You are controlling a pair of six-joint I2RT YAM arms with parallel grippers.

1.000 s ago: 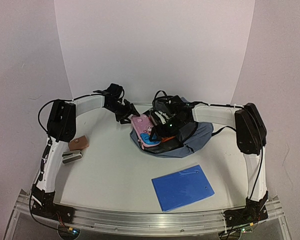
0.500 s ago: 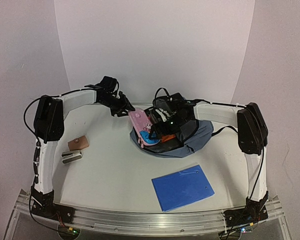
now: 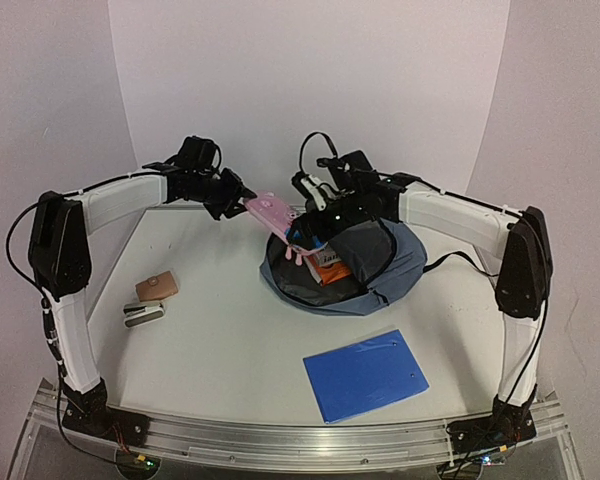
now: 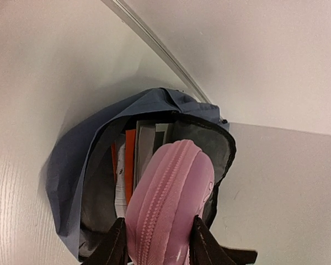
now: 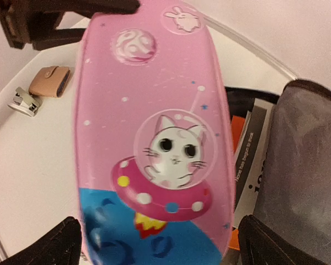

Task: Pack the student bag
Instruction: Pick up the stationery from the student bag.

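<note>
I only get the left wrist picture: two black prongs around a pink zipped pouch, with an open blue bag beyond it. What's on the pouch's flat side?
Observer: The right wrist view shows the pencil case face-on: a white cartoon cat in a flying saucer, with blue below.
Visitor: Is anything lying outside?
Observer: Yes. From above, a blue folder lies flat on the table, apart from the student bag, toward the near edge.
Visitor: Anything else?
Observer: A small brown wallet sits at the table's left side.
</note>
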